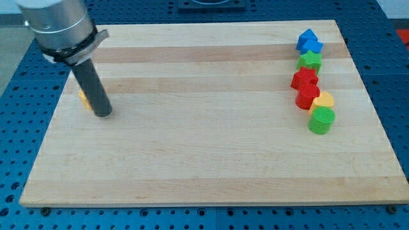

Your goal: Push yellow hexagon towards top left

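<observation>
We've got my tip point(103, 114) planted on the pale wooden board point(192, 166), holding nothing, with the small yellow hexagon block point(84, 98) mostly hidden, peeking out just left of the rod.

A pale wooden counter point(204, 160) is lying on a blue perforated base point(19, 115). Far off at the right, a file of blocks is sitting on it, each touching or just beside the next: two blue blocks point(308, 42) farthest, then a green star point(310, 61), two red blocks point(305, 80) point(308, 96), a yellow block point(324, 100), and a green cylinder point(321, 120) nearest. At the left edge, a yellow hexagon point(84, 98) is peeking out behind the dark rod, with my tip point(103, 113) resting on the counter just beside it.
</observation>
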Tool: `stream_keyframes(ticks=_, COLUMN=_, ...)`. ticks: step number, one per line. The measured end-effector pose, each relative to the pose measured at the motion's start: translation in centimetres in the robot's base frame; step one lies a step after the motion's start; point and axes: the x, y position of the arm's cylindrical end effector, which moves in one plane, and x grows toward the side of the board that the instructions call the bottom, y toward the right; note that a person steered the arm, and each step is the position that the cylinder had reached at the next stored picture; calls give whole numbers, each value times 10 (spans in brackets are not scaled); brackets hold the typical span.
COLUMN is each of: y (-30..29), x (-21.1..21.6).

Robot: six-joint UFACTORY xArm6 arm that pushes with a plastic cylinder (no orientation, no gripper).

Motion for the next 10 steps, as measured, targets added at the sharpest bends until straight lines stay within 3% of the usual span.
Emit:
stream_keyframes(ticks=1, y=-35, x=0)
stream_keyframes(ticks=5, y=-22, x=-82)
stream_keyframes(ticks=9, y=-22, x=-45)
stream_keyframes(ticks=10, y=-13, x=-53)
